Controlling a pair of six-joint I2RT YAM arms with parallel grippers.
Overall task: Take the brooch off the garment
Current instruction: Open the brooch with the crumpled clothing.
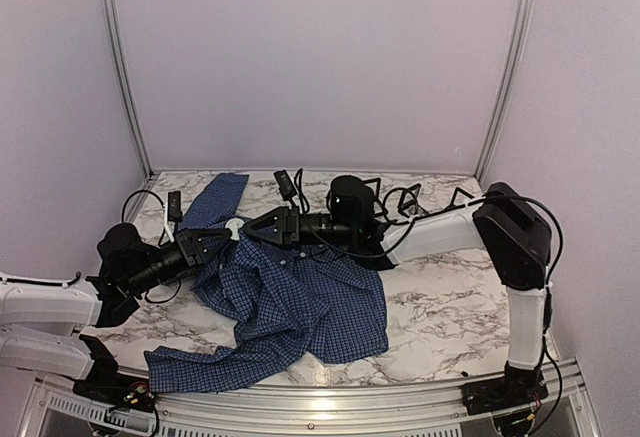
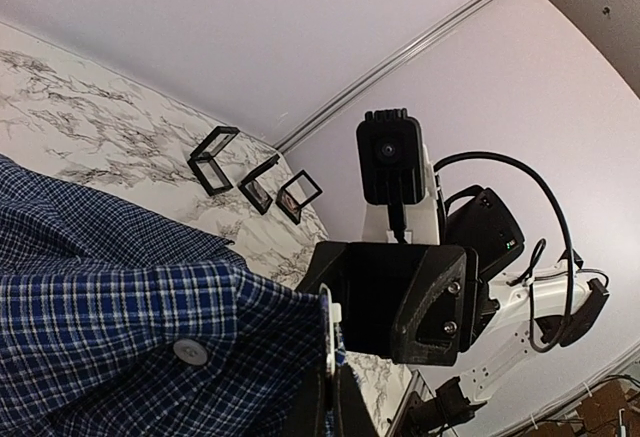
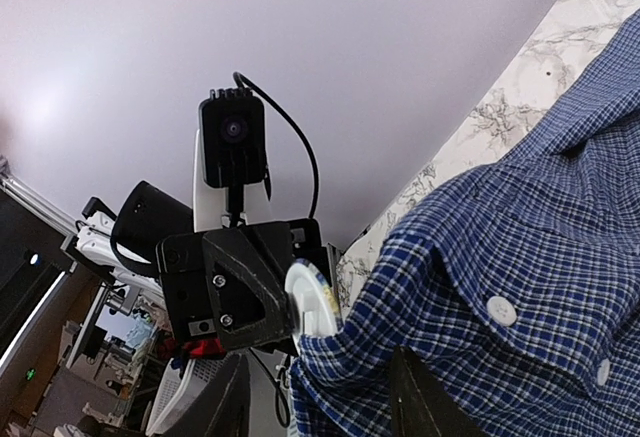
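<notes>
Garment (image 1: 290, 307) of crumpled checked cloth

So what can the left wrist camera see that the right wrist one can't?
Only the left wrist view: three small black frames standing near the wall, and the left gripper pinched shut on the brooch. Only the right wrist view: the right gripper, open, with cloth between its fingers. Both: the blue checked shirt with its pale buttons, the marble table, and the opposite arm with its camera. I can make out the brooch in both.
</notes>
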